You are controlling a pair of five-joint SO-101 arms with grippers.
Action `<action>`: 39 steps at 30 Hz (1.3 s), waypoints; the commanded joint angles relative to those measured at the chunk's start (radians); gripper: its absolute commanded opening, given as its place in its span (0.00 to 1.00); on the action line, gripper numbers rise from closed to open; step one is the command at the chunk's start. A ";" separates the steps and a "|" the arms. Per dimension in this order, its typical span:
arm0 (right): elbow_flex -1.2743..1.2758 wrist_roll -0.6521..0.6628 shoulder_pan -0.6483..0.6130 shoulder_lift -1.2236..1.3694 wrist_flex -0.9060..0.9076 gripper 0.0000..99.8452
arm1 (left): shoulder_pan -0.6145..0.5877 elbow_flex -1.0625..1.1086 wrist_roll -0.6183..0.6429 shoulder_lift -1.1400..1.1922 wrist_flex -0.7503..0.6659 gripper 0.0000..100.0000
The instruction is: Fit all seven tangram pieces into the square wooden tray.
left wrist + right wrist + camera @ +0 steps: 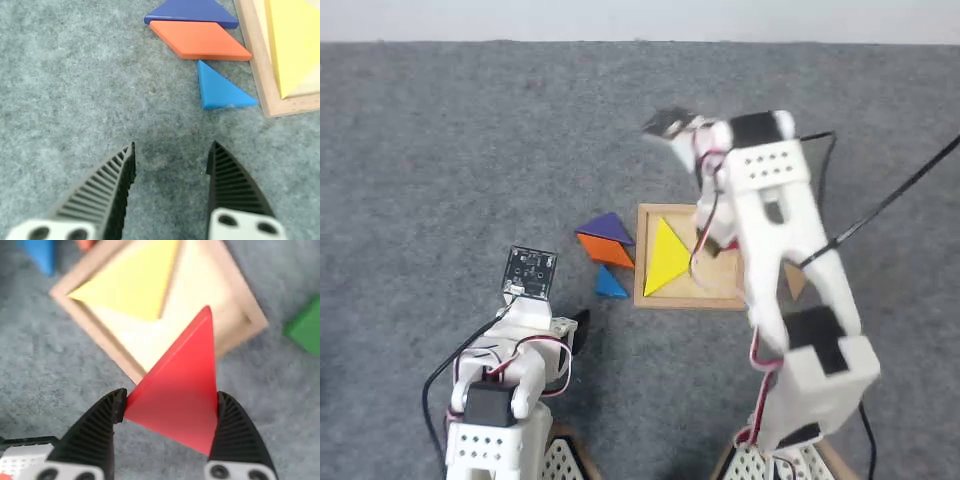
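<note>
No text, label, brand, number or sign can be read anywhere: not on the wooden tray (pixel 641 256), the coloured pieces (pixel 607 248) beside it, or the grey desk (pixel 440 150).

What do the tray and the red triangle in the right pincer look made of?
Tray: pale, matte, apparently bare wood, judging by its light tan rim and floor. Red triangle: probably painted wood or plastic; smooth, evenly coloured face with a slight sheen, no grain visible.
</note>
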 commanded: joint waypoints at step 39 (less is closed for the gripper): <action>-0.080 0.236 0.001 0.355 -0.351 0.10 | -0.002 -0.013 0.009 -0.021 0.003 0.23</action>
